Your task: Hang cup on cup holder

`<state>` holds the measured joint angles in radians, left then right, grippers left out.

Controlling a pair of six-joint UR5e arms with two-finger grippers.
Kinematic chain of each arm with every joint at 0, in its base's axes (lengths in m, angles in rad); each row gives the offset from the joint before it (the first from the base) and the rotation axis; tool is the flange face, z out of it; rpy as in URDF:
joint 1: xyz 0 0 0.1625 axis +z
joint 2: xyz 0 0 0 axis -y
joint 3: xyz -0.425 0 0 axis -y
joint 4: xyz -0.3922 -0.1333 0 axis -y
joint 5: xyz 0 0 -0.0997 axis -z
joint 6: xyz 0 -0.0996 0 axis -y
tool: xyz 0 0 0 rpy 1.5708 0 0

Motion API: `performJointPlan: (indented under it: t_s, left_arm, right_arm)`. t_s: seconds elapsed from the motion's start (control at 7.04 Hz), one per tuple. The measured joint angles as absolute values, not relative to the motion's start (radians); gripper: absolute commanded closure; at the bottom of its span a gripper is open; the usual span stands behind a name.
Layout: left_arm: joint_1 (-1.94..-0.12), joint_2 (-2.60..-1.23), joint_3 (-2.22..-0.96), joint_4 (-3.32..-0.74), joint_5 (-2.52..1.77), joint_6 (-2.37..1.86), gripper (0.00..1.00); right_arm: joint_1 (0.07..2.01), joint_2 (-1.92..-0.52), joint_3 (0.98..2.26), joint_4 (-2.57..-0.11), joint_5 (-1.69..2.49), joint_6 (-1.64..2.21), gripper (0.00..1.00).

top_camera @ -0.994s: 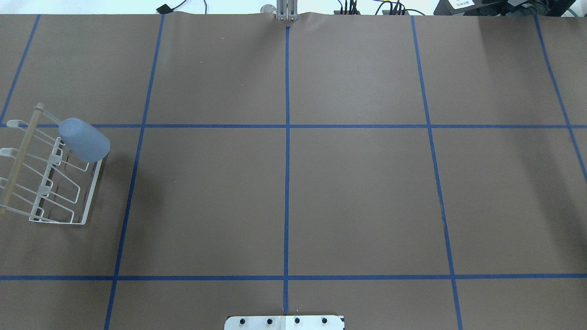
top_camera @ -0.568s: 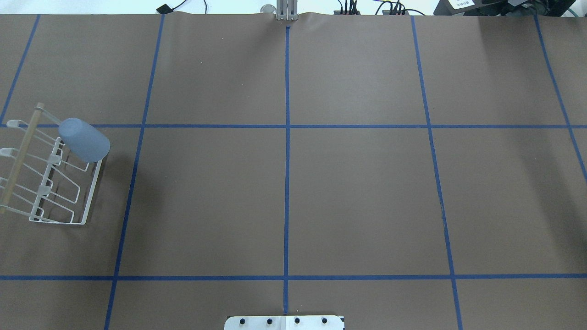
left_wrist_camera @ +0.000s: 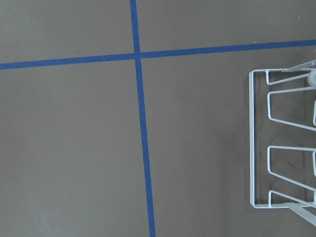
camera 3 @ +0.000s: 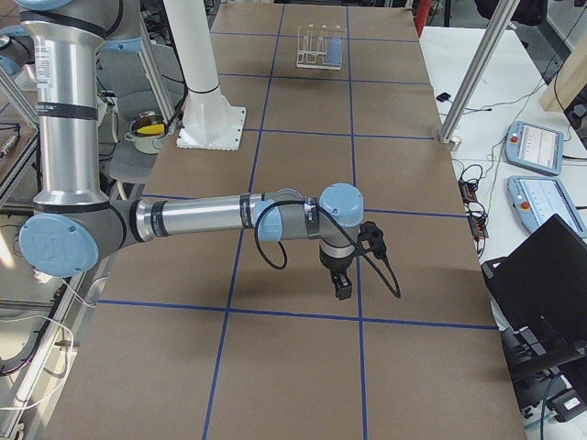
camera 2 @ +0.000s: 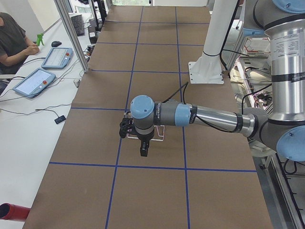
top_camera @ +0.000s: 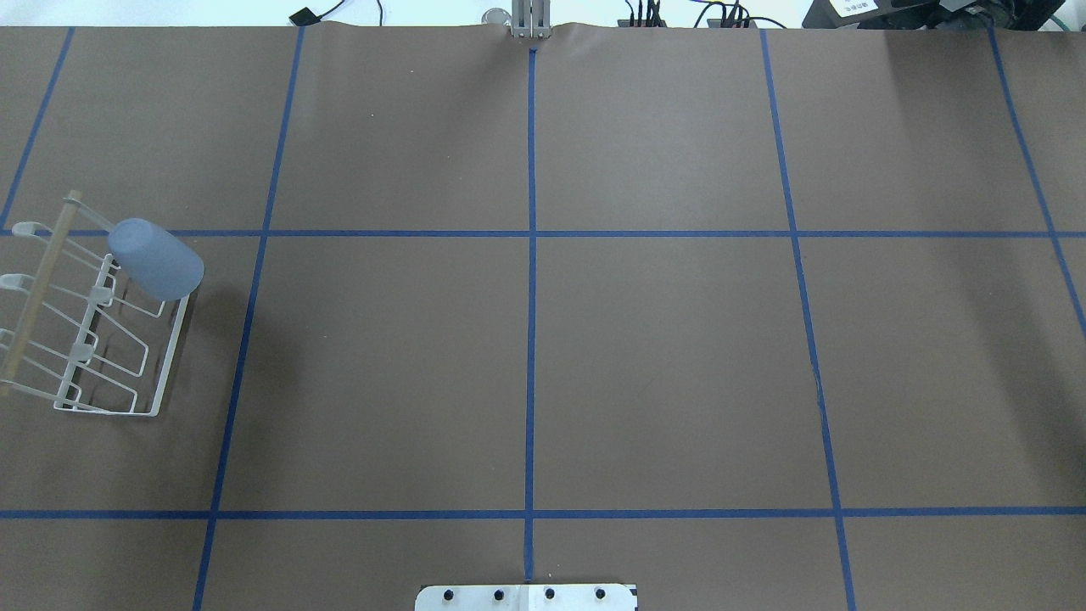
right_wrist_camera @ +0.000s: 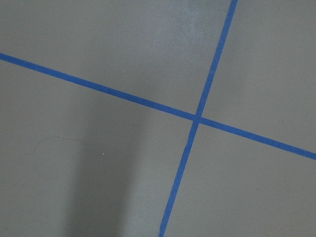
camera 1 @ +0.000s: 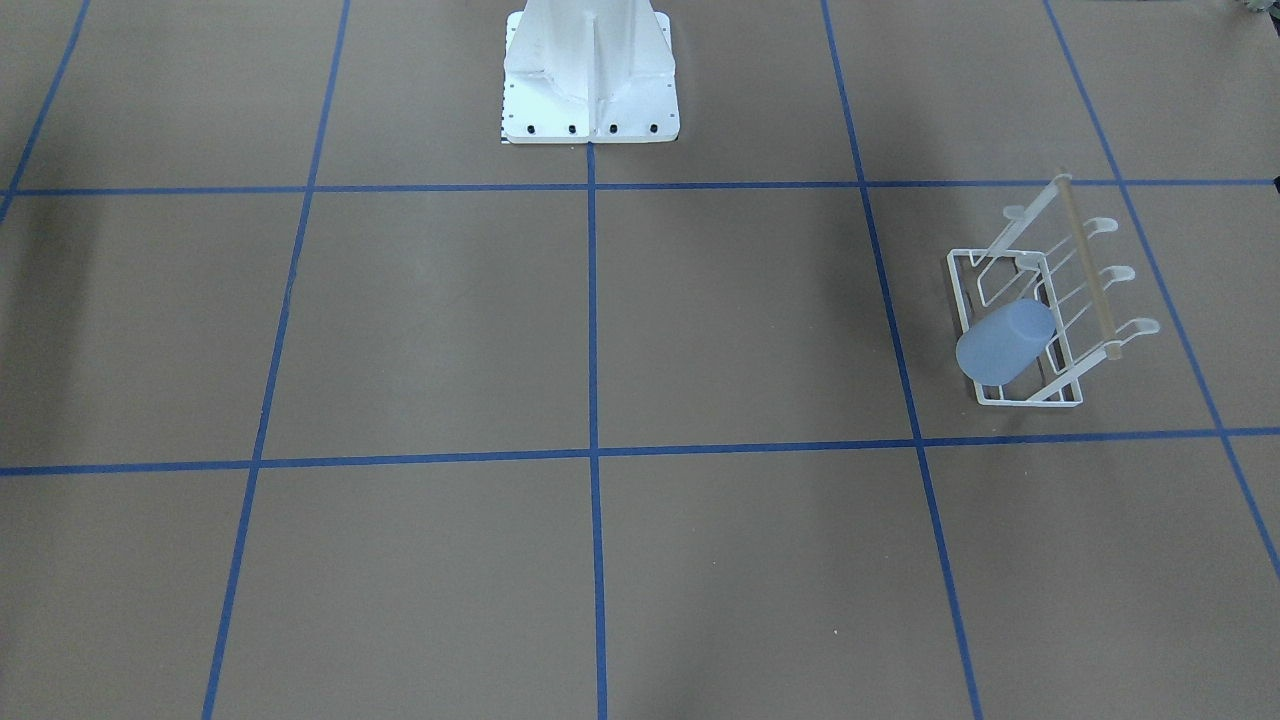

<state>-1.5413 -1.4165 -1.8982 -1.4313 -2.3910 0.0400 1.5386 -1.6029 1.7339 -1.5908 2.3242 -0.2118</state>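
Brown paper covers the table, squared off with blue tape. First up is the left gripper, pointing straight down just beside the cup holder. It shows only from the side, so I cannot tell how wide its fingers stand, but there is no cup in it. The right gripper hangs well apart from the cup holder, also pointing down, and its opening can't be read either. Out to the cup: it sits on the cup holder, upended and tilted over a prong at the end away from the robot. Its mouth is down toward the base frame and its closed end is up toward the wooden bar. That looks hung to me. As for handling, I'd call it light, stiff and smooth-walled, so likely slippery. There is no handle, so I'd pinch across the tapered wall near mid-length and go gently, since thin plastic may flex near the rim. No brand, label or readable writing shows on the cup or the cup holder.
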Motion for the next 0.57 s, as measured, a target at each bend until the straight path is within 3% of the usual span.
performJointPlan:
  t_s: [0.57]
  left_arm:
    - [-1.537,-1.407,-1.887,-1.429,-2.393,0.04,0.01]
  right_arm:
    - [1.538,-1.604,1.733,-1.591,2.317,-0.213,0.0]
